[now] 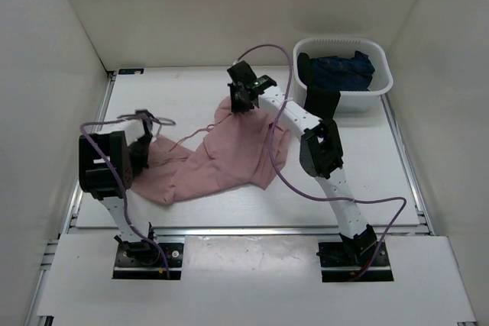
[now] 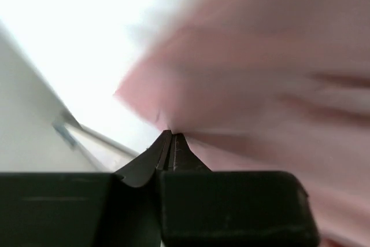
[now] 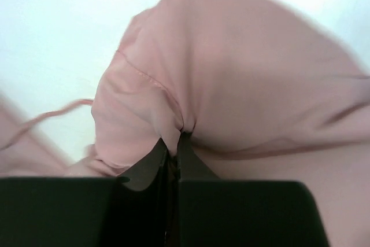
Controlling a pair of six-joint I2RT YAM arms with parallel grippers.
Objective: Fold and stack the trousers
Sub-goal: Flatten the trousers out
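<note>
The dusty-pink trousers [image 1: 218, 159] lie crumpled across the middle of the white table, with a thin cord [image 1: 195, 137] trailing toward the left. At the cloth's left end my left gripper [image 1: 147, 141] is shut; the left wrist view shows its tips [image 2: 171, 135] pinched on the edge of the blurred pink fabric [image 2: 260, 85]. My right gripper [image 1: 241, 104] is at the far edge of the trousers. In the right wrist view its jaws [image 3: 175, 138] are shut on a bunched fold of the fabric [image 3: 243, 67], and a cord [image 3: 46, 117] hangs to the left.
A white basket [image 1: 380, 83] holding dark blue cloth [image 1: 336, 71] stands at the back right, just beyond the right arm. White walls close in the table on the left, back and right. Purple cables loop off both arms.
</note>
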